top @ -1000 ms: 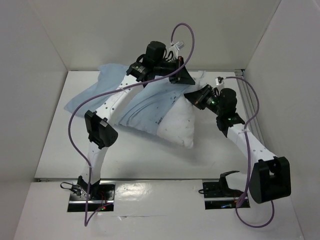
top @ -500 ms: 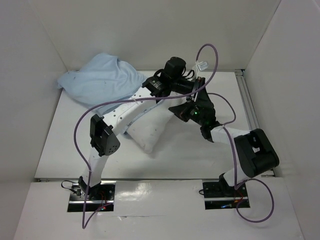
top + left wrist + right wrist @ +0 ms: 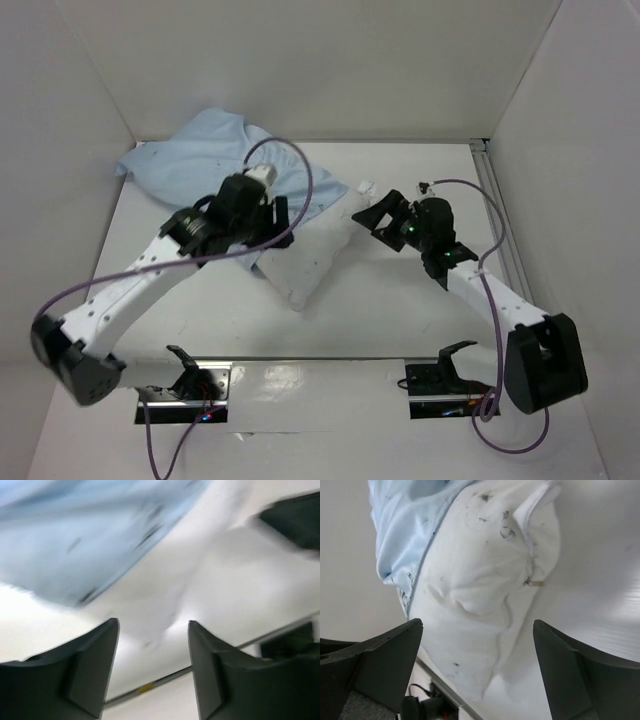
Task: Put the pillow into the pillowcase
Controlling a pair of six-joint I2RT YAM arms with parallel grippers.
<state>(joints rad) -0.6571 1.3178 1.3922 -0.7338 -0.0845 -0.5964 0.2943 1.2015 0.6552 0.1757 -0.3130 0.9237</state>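
The pillow (image 3: 312, 262) is laid centrally on the worktop (image 3: 385, 305), its far-left end overlapped by the pillowcase (image 3: 195, 160), while the left hand (image 3: 152, 626) over it and the right hand (image 3: 377, 218) at its right are held apart, empty.

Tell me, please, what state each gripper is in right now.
Left gripper: open, holding nothing.
Right gripper: open wide, holding nothing.

Overhead view takes in the whole table (image 3: 380, 300); both wrist views sit close, sharing the pillowcase (image 3: 190, 165)
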